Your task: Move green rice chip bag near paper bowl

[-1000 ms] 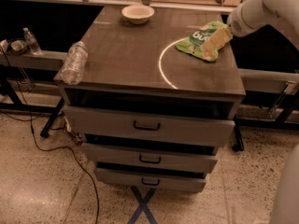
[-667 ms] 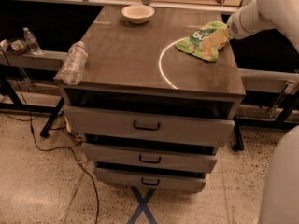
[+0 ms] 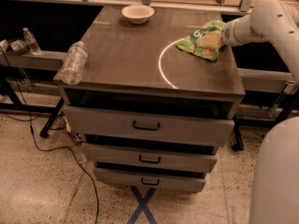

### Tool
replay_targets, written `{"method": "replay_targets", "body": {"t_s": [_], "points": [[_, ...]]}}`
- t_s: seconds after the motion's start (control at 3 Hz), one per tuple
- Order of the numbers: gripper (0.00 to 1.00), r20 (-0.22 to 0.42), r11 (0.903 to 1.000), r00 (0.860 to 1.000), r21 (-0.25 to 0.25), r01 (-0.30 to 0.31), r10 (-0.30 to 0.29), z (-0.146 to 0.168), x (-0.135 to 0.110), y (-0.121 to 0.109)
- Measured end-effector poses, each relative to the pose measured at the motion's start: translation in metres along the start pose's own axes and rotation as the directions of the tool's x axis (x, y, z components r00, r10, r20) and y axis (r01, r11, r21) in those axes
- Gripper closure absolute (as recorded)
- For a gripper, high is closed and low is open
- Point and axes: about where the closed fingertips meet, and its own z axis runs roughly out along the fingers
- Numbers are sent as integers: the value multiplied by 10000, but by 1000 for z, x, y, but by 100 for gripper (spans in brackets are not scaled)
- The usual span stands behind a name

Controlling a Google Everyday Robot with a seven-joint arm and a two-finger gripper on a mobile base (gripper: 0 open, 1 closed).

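The green rice chip bag lies on the right side of the grey cabinet top, near its right edge. The paper bowl stands at the far edge of the top, left of centre. My gripper reaches in from the right on a white arm and is at the bag's right part, low over it.
A clear plastic water bottle lies at the left edge of the top. A bright ring of light shows on the surface beside the bag. Three drawers stand slightly open below. A cable runs across the floor.
The arm has shifted slightly to the left and lower over the bag. The bag and the bowl stay where they were.
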Motion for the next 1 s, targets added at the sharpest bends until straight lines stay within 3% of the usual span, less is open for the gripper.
{"method": "replay_targets", "body": {"t_s": [0.33, 0.67, 1.0], "points": [[56, 175, 9990, 9993, -299, -329, 334, 10, 4, 4], [87, 121, 9991, 9998, -386, -162, 167, 9, 8, 7], [100, 122, 9991, 9998, -386, -161, 166, 9, 7, 7]]}}
